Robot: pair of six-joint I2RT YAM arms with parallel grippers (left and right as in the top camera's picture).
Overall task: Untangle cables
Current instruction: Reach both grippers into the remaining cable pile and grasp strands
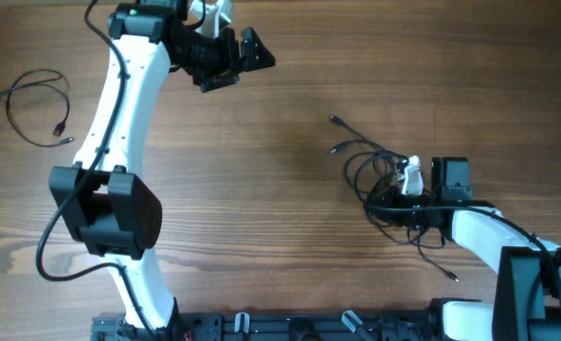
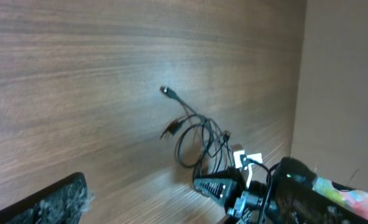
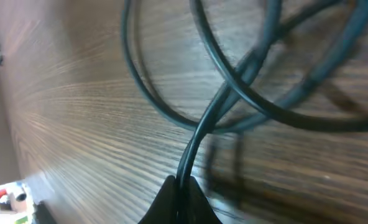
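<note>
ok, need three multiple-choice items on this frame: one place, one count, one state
1. Where on the table is the lone cable loop?
A. far left
B. centre
C. far right
2. How many separate cable groups lie on the wood?
A. one
B. two
C. four
3. The right end effector is:
A. open over bare wood
B. shut on a cord
C. out of view

Key:
1. A, the loop sits by the overhead view's left edge.
2. B, that loop plus the tangle at the right.
3. B, the right wrist view shows its fingertips pinched on the cord.
</note>
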